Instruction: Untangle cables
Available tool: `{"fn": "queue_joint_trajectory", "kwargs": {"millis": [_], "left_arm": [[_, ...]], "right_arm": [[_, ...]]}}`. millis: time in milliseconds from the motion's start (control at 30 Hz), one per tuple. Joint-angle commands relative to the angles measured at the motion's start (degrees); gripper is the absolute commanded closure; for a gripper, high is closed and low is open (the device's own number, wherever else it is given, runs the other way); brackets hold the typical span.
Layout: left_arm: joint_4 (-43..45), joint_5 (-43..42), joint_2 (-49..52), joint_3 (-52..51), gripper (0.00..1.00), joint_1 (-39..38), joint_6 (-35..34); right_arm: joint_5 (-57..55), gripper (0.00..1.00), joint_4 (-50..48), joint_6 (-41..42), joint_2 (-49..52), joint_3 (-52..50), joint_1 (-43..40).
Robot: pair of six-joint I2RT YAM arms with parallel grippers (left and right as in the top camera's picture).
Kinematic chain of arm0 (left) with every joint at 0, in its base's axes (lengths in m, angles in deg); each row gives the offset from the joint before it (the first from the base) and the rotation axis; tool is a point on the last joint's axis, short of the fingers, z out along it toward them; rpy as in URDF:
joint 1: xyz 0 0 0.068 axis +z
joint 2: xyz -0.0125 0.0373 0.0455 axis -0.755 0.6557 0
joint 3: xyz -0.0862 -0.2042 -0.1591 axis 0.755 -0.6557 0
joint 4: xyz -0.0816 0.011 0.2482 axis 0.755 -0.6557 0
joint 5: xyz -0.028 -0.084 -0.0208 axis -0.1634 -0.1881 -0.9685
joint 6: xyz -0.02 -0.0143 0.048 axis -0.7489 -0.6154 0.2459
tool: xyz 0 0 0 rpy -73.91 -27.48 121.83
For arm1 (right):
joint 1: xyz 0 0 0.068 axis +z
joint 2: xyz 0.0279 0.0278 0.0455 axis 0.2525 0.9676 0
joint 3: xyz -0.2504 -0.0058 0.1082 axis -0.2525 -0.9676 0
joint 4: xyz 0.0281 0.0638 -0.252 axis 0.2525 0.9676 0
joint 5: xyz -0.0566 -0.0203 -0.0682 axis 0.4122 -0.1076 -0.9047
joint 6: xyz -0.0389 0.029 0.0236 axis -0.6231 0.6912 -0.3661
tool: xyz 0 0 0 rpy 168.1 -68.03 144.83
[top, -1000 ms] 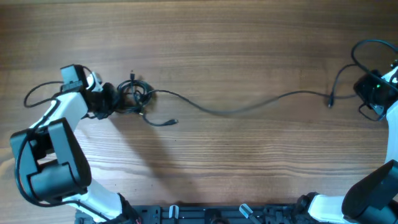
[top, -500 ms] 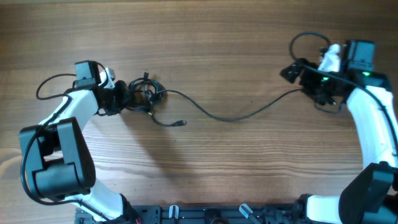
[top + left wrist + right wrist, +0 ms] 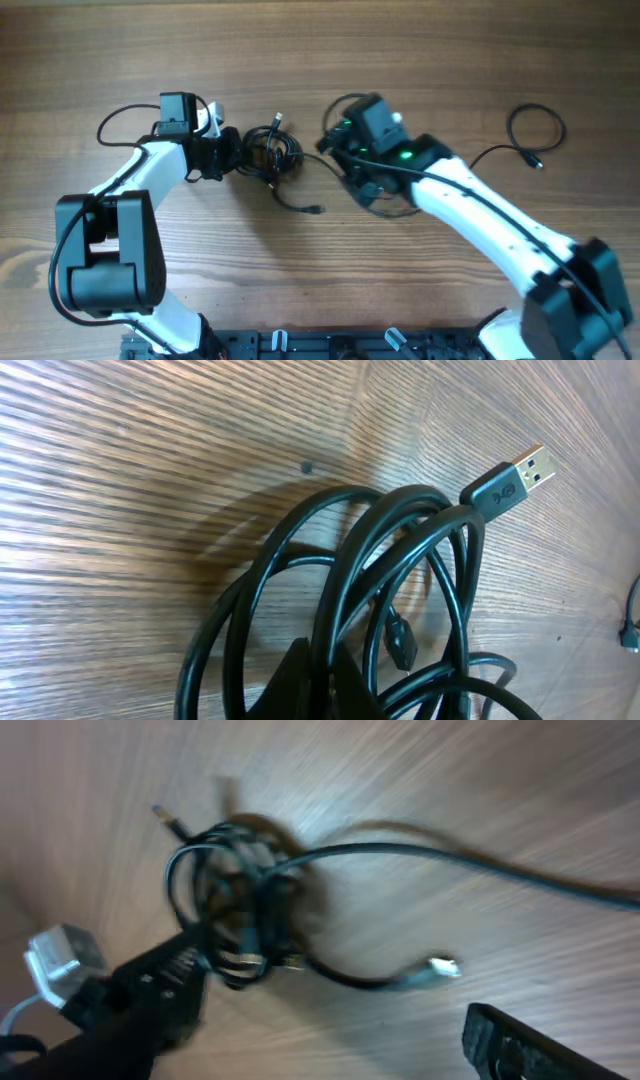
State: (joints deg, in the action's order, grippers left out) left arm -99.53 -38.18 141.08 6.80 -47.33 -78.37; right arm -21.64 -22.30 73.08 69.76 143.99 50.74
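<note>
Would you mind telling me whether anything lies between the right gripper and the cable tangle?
Nothing foreign. Between the right gripper and the cable tangle lie only the table wood, the tangle's own loose plug end and a cord running right from the tangle; the left gripper holds its far side.

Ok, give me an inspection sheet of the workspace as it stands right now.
Surface: wooden table, brown grain.
Job's things: tangle of black cords at centre-left, USB plug sticking out; loose cord looped at the right.
Clutter: nothing seen.
Grippers: left gripper shut on the tangle; right gripper beside the tangle, its fingers are open.
Cables: arm wire loops by the left wrist.
Surroundings: black rail at the table's near edge.
</note>
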Motion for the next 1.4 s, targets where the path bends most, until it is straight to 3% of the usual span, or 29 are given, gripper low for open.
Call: {"fn": "queue_joint_trajectory", "kwargs": {"millis": [0, 133, 233, 400, 433, 467, 500, 700, 800, 867, 1033, 1100, 1200, 1233, 1300, 1367], "left_arm": [[0.22, -1.77, 0.24, -0.2, 0.96, -1.51, 0.76], [0.7, -1.75, 0.24, -0.2, 0.96, -1.97, 0.76], [1.09, -1.75, 0.24, -0.2, 0.96, -1.97, 0.76], [1.31, -1.75, 0.24, -0.2, 0.96, -1.97, 0.76], [1.36, -1.75, 0.24, -0.2, 0.96, -1.97, 0.76], [1.42, -1.75, 0.24, -0.2, 0.96, -1.97, 0.76], [1.42, -1.75, 0.24, -0.2, 0.96, -1.97, 0.79], [1.44, 0.42, 0.24, -0.2, 0.96, -1.97, 0.76], [1.46, 0.44, 0.24, -0.2, 0.96, -1.97, 0.79], [1.46, 0.44, 0.24, -0.2, 0.96, -1.97, 0.76], [1.44, 0.44, 0.24, -0.2, 0.96, -1.97, 0.76], [1.44, 0.44, 0.24, -0.2, 0.96, -1.97, 0.76], [1.46, 0.44, 0.24, -0.2, 0.96, -1.97, 0.76], [1.44, 0.44, 0.24, -0.2, 0.96, -1.97, 0.76], [1.42, 0.44, 0.24, -0.2, 0.96, -1.97, 0.76], [1.44, 0.42, 0.24, -0.2, 0.95, -1.97, 0.76]], "right_arm": [[-2.67, 0.0, -4.35, 9.38, 5.92, 0.44, 2.89], [0.02, 0.01, -13.42, 13.18, 12.7, 0.44, 3.1], [-2.01, 0.07, -14.95, 20.44, 16.22, 0.44, 3.1], [-9.81, 0.27, -19.91, 23.3, 19.52, 0.44, 3.08], [-11.58, 0.53, -19.8, 22.97, 19.63, 0.44, 3.08], [-14.8, 0.88, -19.76, 18.49, 19.63, 0.44, 3.02], [-16.76, 0.96, -19.78, 14.64, 19.63, 0.44, 2.75], [-13.2, 0.96, -16.59, -5.73, 11.32, 0.44, -3.65], [-4.55, 0.96, -13.46, -17.73, 1.49, 0.44, -9.88], [-2.99, 0.96, -8.63, -19.8, -4.09, 0.44, -14.27], [3.02, 0.96, -2.69, -36.5, -10.71, 0.44, -25.31], [8.22, 0.96, -2.6, -38.91, -10.71, 0.46, -28.96], [32.46, 0.96, -6.49, -39.5, -10.71, 0.76, -37.83], [36.0, 0.96, -7.23, -38.49, -10.71, 0.76, -40.19], [36.65, 0.96, -5.49, -38.69, -10.71, 0.74, -44.22], [29.27, 0.96, 0.61, -42.71, -10.69, 0.72, -47.12]]}}
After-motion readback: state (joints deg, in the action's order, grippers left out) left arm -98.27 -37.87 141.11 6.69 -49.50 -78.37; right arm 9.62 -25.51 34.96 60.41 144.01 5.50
